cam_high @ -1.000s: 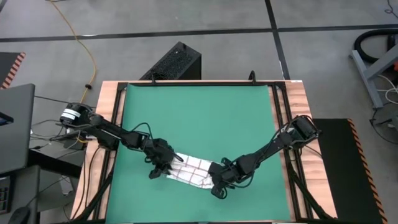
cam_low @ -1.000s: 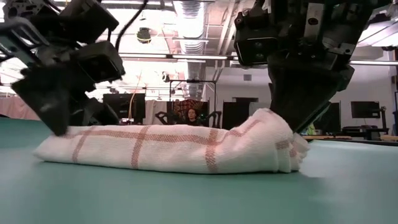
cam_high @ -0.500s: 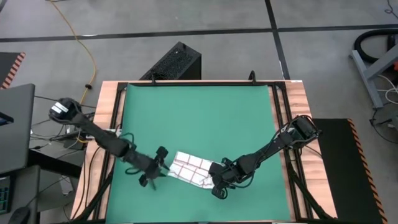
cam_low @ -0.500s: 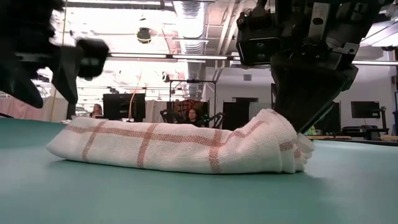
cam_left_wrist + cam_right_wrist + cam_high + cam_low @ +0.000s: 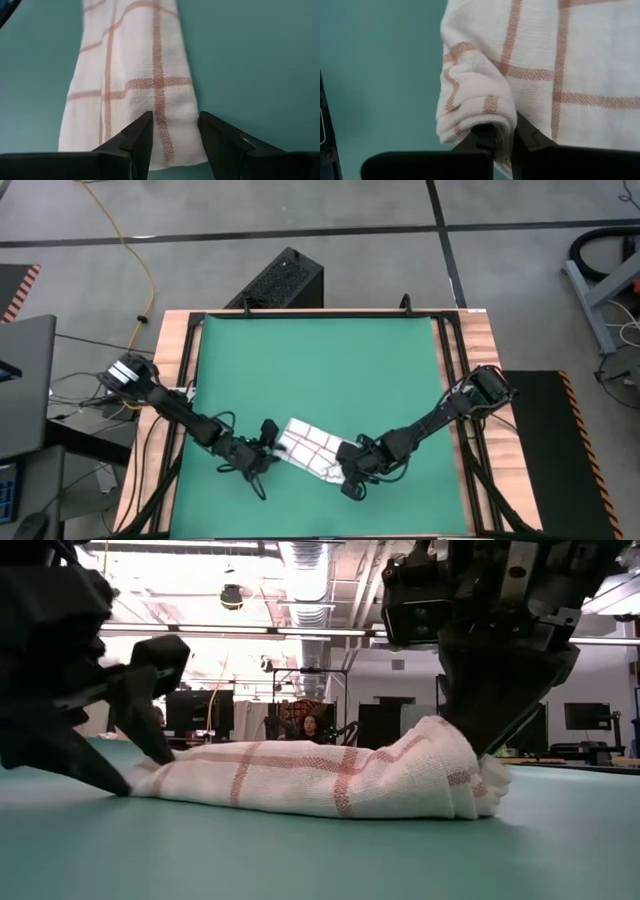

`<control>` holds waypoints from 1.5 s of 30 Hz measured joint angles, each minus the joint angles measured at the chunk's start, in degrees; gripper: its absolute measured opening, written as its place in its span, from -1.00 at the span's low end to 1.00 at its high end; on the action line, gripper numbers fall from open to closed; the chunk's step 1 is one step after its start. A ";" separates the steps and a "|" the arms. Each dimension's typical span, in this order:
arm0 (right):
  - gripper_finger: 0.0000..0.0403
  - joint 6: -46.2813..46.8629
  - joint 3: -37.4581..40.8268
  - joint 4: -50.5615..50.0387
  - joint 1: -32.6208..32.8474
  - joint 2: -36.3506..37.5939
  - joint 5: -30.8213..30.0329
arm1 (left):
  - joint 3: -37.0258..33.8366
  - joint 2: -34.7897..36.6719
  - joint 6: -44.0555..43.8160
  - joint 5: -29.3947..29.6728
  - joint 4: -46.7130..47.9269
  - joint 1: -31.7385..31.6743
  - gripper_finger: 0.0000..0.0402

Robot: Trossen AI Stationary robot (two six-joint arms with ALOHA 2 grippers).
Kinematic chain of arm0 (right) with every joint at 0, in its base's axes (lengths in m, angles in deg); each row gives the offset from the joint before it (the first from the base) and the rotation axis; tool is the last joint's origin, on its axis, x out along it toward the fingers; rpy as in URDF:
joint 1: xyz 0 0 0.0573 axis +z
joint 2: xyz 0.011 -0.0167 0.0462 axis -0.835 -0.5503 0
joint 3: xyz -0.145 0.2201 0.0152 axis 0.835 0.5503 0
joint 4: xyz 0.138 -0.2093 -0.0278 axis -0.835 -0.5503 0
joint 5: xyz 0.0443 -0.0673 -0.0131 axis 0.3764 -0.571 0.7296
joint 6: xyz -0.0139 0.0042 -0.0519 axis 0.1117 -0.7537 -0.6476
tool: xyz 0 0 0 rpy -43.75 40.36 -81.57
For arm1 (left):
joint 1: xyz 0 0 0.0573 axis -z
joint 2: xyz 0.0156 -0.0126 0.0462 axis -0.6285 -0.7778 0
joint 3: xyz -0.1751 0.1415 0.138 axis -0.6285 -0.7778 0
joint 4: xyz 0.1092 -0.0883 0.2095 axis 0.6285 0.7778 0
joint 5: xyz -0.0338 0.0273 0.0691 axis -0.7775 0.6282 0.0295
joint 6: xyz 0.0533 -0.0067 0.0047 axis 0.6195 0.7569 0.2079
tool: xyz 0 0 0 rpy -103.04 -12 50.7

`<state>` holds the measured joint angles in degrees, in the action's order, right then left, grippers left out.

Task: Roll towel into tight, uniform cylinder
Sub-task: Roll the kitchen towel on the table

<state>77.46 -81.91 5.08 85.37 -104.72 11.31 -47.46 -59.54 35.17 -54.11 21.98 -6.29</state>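
The white towel [image 5: 310,448] with thin red checks lies as a loose, flattish roll on the green mat [image 5: 320,360], near the table's near edge. My left gripper [image 5: 266,444] stands open at the roll's left end [image 5: 150,135], pointing along the roll and slanting down. One fingertip [image 5: 160,745] is on the far side and the other is low by the mat. Whether they touch the cloth I cannot tell. My right gripper [image 5: 350,472] is shut on the roll's right end. My right gripper pinches a bunched fold at the roll's right end [image 5: 502,117] between its two fingers, several layers thick. The fingers slant down from above and the right. That end is raised slightly [image 5: 455,755], while the rest of the roll lies on the mat.
A wooden table rim [image 5: 480,380] with black rails frames the mat. The mat's far half is bare green. A black box [image 5: 285,278] stands on the floor behind the table. People sit at desks [image 5: 305,727] in the room beyond.
My left gripper has let go of the towel's left end and opened. It swung out toward the table's left edge, rolled about its axis and come back to that end. The towel's left end has shifted toward the right gripper; the right end stayed put.
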 joint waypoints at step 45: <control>0.22 -19.52 -0.84 -4.95 8.04 1.71 -7.69 | 5.33 -1.83 10.08 -10.66 -9.72 -11.68 -0.39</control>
<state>57.94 -82.75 0.13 93.41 -103.01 3.62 -42.13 -61.37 45.25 -64.77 12.26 -17.97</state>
